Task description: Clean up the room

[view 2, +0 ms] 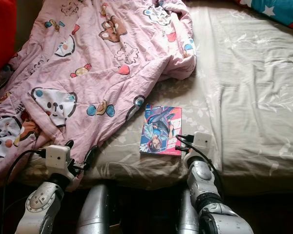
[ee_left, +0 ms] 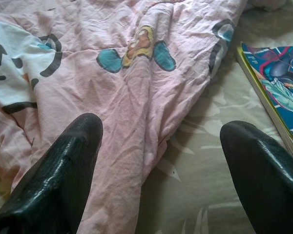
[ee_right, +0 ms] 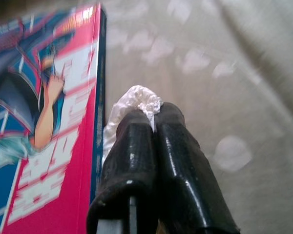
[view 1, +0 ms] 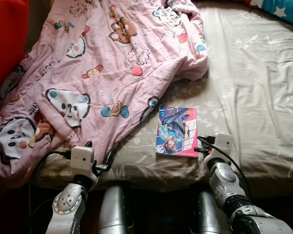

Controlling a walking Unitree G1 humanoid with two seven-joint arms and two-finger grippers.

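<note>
Pinching a white tissue [ee_right: 136, 100] beside the comic book [view 1: 177, 130], right claw [ee_right: 154, 117]; left claw [ee_left: 161, 161] gapes.

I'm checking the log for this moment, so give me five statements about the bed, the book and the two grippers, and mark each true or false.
1. The book lies flat on the bed sheet, cover up. True.
2. The pink blanket covers the book. False: the book lies clear of it, beside its edge.
3. The left gripper is open, its fingers astride the blanket's edge. True.
4. The right gripper is open and empty. False: it is shut on a scrap of white tissue.
5. The right gripper is far from the book. False: it is right beside the book's edge.
</note>
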